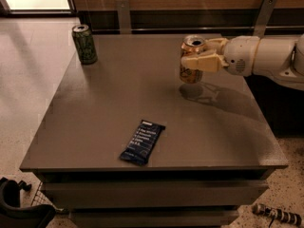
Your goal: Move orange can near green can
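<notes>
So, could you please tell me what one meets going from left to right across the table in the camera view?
green can → dark blue snack bar wrapper → orange can, which the gripper, reaching in from the right edge, holds clamped just above the table.
</notes>
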{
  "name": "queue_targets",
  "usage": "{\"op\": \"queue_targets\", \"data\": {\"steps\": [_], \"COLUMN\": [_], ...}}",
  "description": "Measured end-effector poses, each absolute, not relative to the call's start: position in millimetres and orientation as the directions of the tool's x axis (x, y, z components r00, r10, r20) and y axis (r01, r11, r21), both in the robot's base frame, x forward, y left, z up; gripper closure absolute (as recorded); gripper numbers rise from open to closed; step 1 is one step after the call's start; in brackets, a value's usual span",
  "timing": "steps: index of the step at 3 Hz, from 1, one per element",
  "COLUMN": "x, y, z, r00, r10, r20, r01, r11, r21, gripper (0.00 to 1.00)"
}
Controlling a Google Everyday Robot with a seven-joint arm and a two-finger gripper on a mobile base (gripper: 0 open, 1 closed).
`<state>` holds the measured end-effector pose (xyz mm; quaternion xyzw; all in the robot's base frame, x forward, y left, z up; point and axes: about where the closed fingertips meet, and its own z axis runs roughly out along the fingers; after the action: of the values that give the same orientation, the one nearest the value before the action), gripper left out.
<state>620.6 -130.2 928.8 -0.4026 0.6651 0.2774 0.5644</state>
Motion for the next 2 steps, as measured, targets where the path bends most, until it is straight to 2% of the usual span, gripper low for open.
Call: {"op": "queue_targets", "data": {"steps": [1, 2], "x": [657, 687], "y": [-54, -10], "z": [950, 944], "r00": [-0.012, -0.019], "r10": [-0.231, -0.210], "r20": [-0.973, -0.977], "r01": [-0.873, -0.888], "r11": [0.476, 0.452], "r21": [-0.102, -0.080], "gripper": [1.00, 1.00]}}
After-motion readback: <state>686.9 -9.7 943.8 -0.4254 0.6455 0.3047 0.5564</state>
